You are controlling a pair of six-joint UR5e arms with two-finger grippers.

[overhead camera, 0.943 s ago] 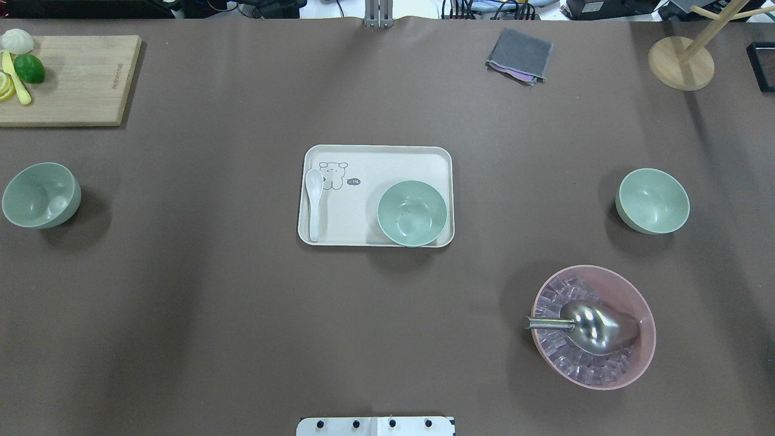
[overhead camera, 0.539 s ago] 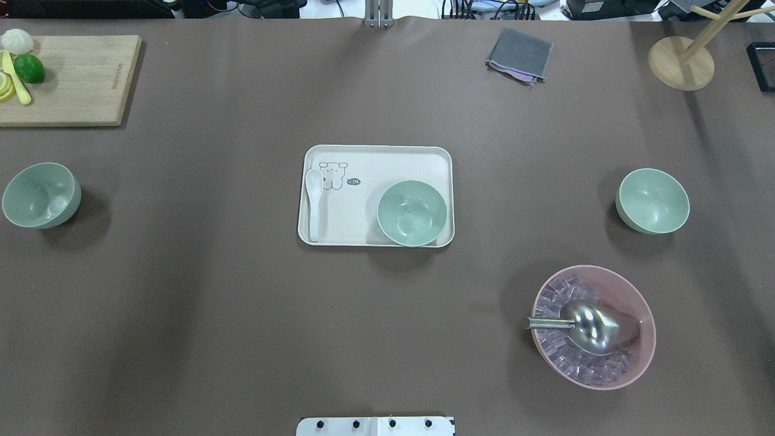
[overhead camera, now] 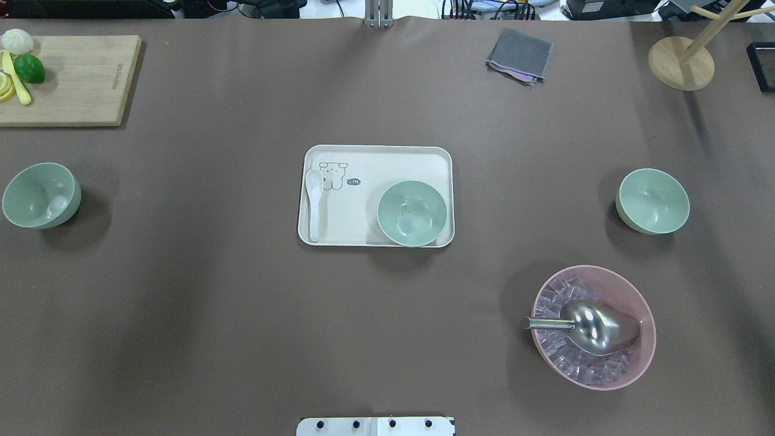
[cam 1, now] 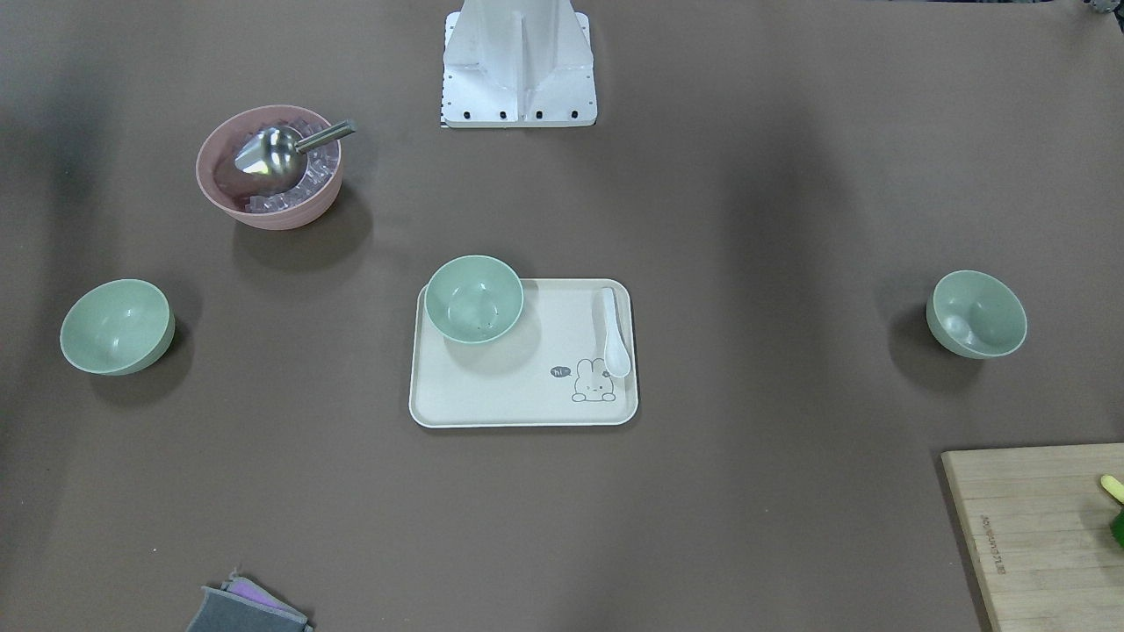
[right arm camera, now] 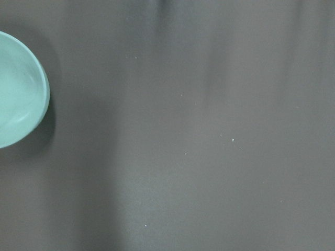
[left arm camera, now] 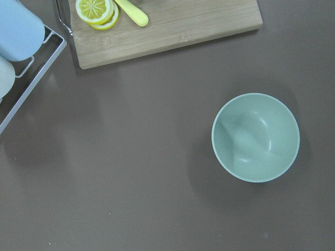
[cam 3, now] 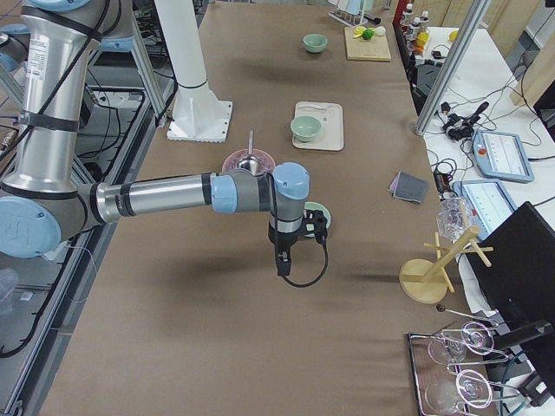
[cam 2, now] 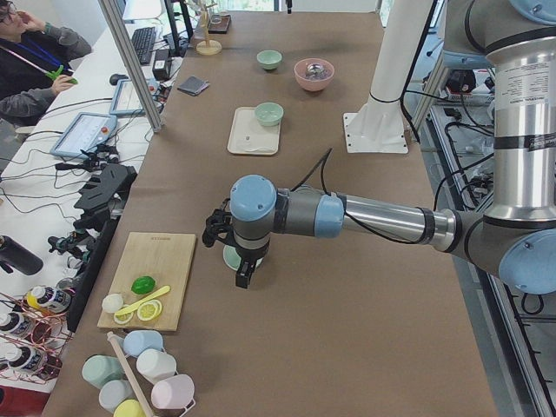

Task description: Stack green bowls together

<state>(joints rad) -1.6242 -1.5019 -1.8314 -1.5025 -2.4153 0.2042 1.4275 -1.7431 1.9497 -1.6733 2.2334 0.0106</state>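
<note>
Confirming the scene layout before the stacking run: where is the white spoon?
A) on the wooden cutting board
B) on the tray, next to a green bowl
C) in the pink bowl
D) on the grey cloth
B: the white spoon lies flat on the tray along one short side, apart from the green bowl that sits at the tray's other end.

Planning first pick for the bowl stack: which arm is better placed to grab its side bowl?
Left, probably. Its wrist view shows the left green bowl whole; the right wrist view catches the right green bowl only at the frame edge.
</note>
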